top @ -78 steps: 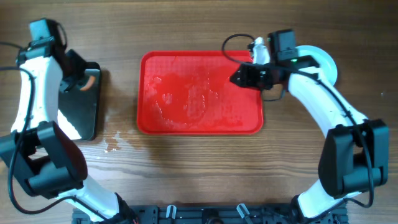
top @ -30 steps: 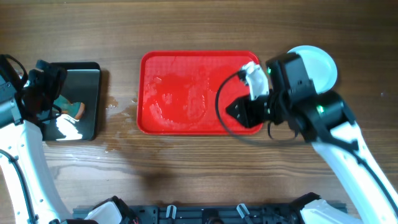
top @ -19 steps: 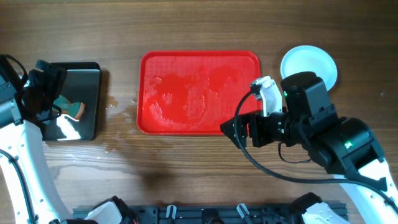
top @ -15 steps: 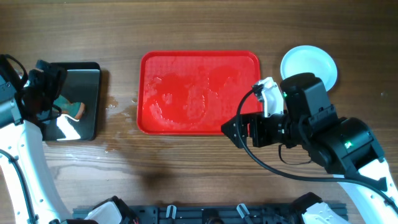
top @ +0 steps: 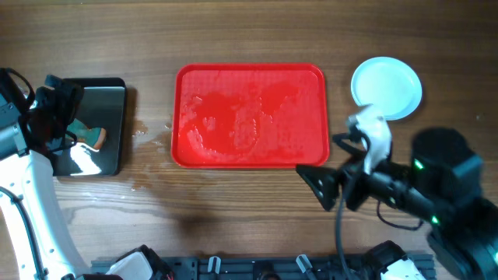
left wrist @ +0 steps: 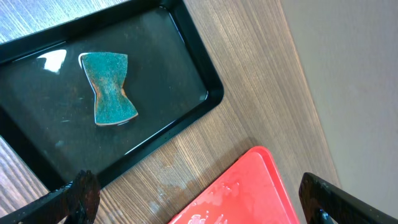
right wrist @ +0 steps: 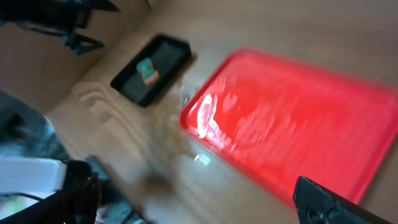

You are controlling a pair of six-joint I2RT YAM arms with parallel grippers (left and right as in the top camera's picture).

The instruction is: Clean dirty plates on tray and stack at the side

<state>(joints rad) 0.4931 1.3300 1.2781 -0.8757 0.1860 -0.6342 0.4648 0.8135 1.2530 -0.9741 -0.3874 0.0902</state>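
The red tray (top: 249, 117) lies mid-table with a wet, glistening floor and no plate on it. To its right, off the tray, rests a round pale mint-blue plate (top: 387, 88) with a clean face; I cannot tell how many are stacked there. My right gripper (top: 315, 180) hangs open and empty in front of the tray's near right corner; its blurred wrist view shows the tray (right wrist: 292, 130) beyond the spread fingers (right wrist: 329, 202). My left gripper (top: 54, 117) hovers open and empty over the black tray, with its fingers (left wrist: 81, 196) wide apart.
A glossy black tray (top: 93, 124) at the left holds a teal sponge (left wrist: 111, 96) with brown stains. Water spots lie on the wood between the black tray and the red tray (left wrist: 249, 193).
My right arm has pulled back from over the tray's right side toward the table's front, and its jaws have opened. The left arm has stayed put since a second ago.
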